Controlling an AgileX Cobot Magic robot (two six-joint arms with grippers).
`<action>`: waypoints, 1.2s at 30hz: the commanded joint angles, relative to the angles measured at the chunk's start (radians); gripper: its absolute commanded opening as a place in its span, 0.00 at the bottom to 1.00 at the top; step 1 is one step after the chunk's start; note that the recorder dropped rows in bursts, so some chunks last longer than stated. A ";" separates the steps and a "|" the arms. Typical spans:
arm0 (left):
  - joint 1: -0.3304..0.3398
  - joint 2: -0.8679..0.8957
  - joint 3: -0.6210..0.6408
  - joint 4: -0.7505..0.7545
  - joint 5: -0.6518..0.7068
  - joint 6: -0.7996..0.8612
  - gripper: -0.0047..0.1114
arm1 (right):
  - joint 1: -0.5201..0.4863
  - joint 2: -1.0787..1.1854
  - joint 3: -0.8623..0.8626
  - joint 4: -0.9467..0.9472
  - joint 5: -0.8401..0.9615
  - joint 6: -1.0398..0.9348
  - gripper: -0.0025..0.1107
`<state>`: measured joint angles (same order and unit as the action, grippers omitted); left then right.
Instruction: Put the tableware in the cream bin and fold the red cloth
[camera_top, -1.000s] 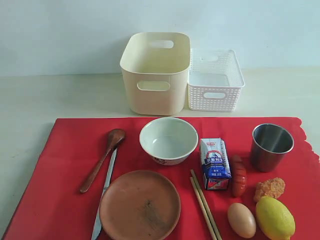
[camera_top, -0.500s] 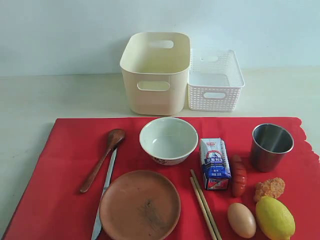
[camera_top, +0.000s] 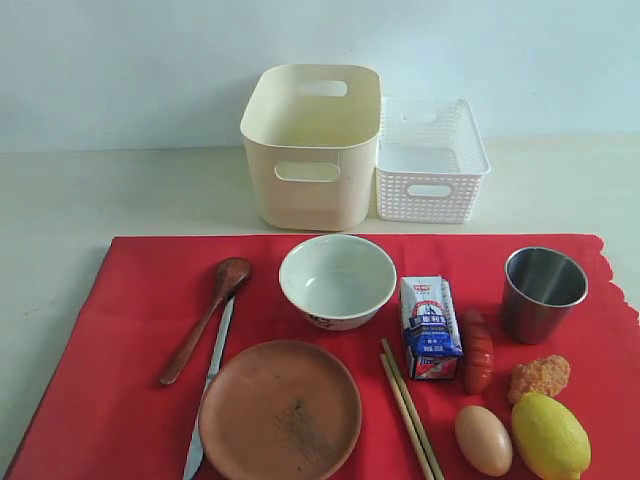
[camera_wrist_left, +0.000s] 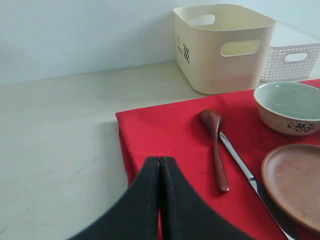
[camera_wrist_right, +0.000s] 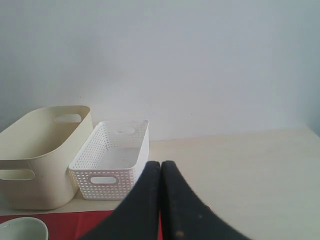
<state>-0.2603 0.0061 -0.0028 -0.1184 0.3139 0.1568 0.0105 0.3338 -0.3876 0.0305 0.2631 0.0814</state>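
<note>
The red cloth lies flat on the table and carries the tableware: a white bowl, brown plate, wooden spoon, silver knife, chopsticks and steel cup. Behind the cloth stands the empty cream bin. Neither gripper appears in the exterior view. My left gripper is shut and empty, over the cloth's corner, short of the spoon. The right gripper is shut and empty, facing the wall beyond the table.
A white perforated basket stands right of the cream bin. A blue-white carton, sausage, nugget, egg and lemon also lie on the cloth. Bare table borders the cloth.
</note>
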 joint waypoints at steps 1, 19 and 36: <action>0.003 -0.006 0.003 0.005 -0.007 0.000 0.04 | 0.002 0.004 -0.010 -0.006 -0.010 0.000 0.02; 0.003 -0.006 0.003 0.005 -0.007 0.000 0.04 | 0.002 0.004 -0.010 -0.003 0.022 0.000 0.02; 0.003 -0.006 0.003 0.005 -0.007 0.000 0.04 | 0.002 0.288 -0.035 0.131 0.044 -0.098 0.02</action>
<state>-0.2603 0.0061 -0.0028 -0.1184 0.3139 0.1568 0.0105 0.5819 -0.4052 0.0971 0.3018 0.0490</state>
